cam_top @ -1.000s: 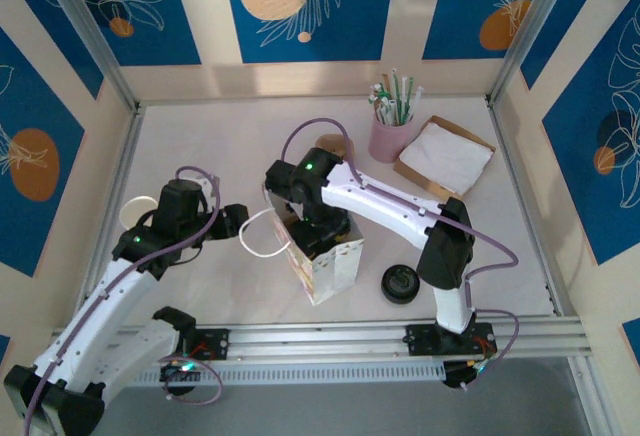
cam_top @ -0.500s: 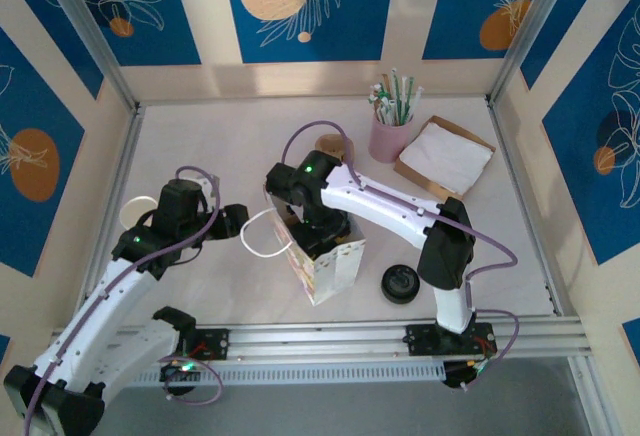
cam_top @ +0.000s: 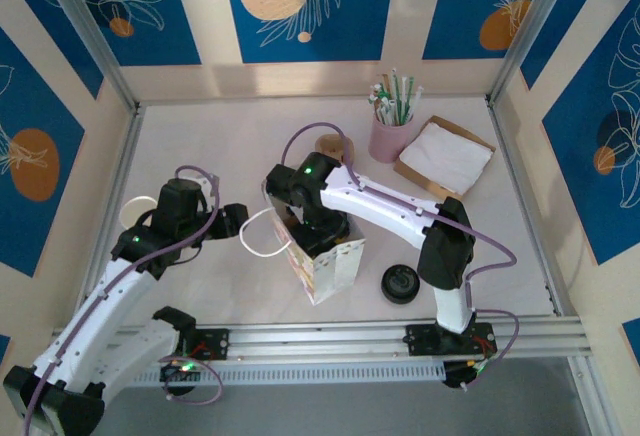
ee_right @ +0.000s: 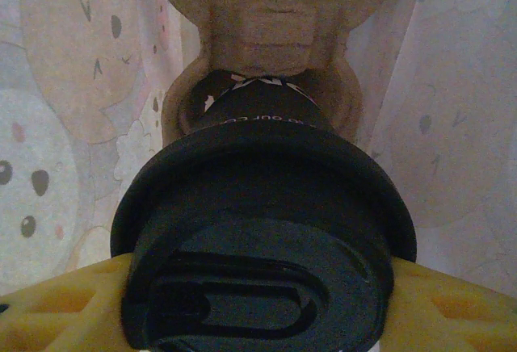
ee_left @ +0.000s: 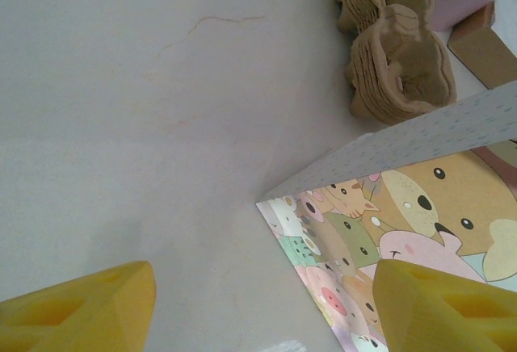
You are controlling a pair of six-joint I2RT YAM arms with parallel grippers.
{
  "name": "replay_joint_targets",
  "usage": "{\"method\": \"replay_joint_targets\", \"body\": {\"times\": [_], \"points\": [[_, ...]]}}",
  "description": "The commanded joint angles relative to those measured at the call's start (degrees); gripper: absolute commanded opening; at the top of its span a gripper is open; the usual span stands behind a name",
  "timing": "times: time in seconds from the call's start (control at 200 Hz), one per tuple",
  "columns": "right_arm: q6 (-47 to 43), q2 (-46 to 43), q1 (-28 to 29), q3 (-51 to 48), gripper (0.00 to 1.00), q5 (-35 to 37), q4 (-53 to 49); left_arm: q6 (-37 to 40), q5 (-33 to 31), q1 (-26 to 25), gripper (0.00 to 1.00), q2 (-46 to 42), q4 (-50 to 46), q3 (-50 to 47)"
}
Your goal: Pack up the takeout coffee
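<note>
Takeout coffee (ee_right: pixel 262 239) is standing inside the patterned gift bag (cam_top: pixel 335 268), its black lid caught between the right end effector's fingers. From the top external camera, the right end effector (cam_top: pixel 315 239) is reaching down into the open bag mouth, while the left end effector (cam_top: pixel 240 224) is hovering just beside the bag. One loose black lid (cam_top: pixel 400 283), one pink cup of straws (cam_top: pixel 390 138), one cream paper cup (cam_top: pixel 138 211) and one pile of napkins (cam_top: pixel 445 156) are resting on the surface (cam_top: pixel 220 146). Against the frame a second earlier, the right wrist is sitting only slightly shifted; the bag and everything else are lying unchanged. The left wrist camera is adding what the overhead one is missing: the two yellow fingers (ee_left: pixel 81 308) are standing well apart with nothing between them, above the bag's cartoon animals and near a stack of pulp carriers (ee_left: pixel 400 69). The right wrist camera is showing the cup seated in a pulp carrier ring (ee_right: pixel 258 106) inside the bag, with the yellow fingers pressing on either side of the lid.
</note>
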Motion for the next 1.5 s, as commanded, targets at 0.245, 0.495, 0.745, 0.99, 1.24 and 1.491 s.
{"method": "replay_joint_targets", "body": {"times": [0.245, 0.495, 0.745, 0.99, 1.24, 1.491], "points": [[-0.69, -1.32, 0.31, -1.13, 0.63, -1.23, 0.41, 0.56, 0.58, 0.36, 0.71, -0.45, -0.68, 1.91], [-0.79, -0.92, 0.29, -1.56, 0.63, -1.74, 0.36, 0.71, 0.63, 0.37, 0.71, -0.29, -0.59, 1.93], [-0.84, -0.71, 0.12, -1.79, 0.63, -2.01, 0.54, 0.67, 0.68, 0.29, 0.71, -0.29, -0.67, 2.0], [-0.87, -0.4, -0.06, -2.0, 0.63, -2.35, 0.51, 0.66, 0.5, 0.37, 0.71, -0.38, -0.65, 1.91], [-0.87, -0.35, -0.28, -2.31, 0.63, -2.46, 0.57, 0.56, 0.57, 0.28, 0.71, -0.37, -0.66, 1.82], [-0.79, -0.34, -0.33, -2.45, 0.63, -2.61, 0.59, 0.56, 0.49, 0.36, 0.71, -0.51, -0.85, 1.9]]}}
